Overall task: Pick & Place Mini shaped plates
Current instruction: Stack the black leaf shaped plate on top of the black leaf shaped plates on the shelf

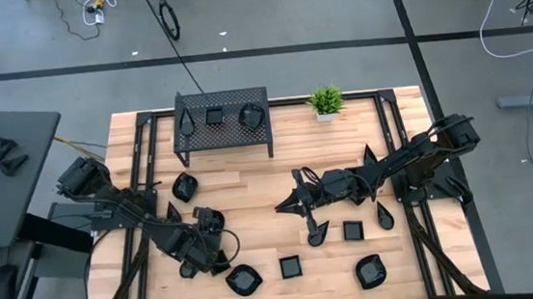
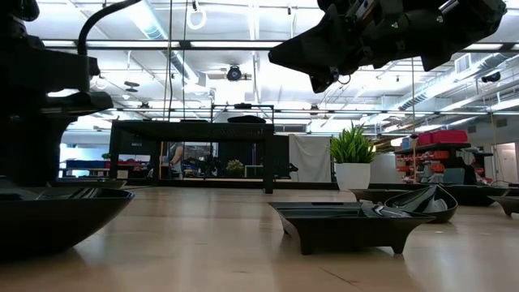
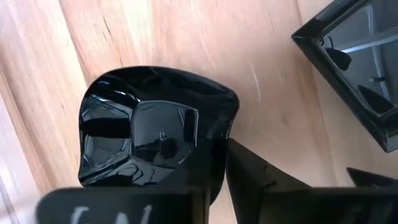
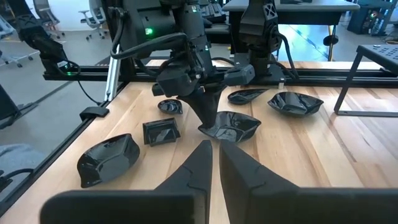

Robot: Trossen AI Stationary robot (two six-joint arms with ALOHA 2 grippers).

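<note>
Rounded-blob mini plate point(image 3: 149, 134), glossy black, lies flat on the wooden table point(image 4: 348, 155) about midway between front and back on the left side, with a square plate point(image 3: 354, 68) just beside it. My left claw point(image 4: 207, 115) is down at this plate's rim; whether it is clenched on the rim or only touching it, I cannot tell. My right claw point(image 4: 214, 148) hangs above mid-table, well apart from that plate, pinched nearly closed and carrying nothing.
</note>
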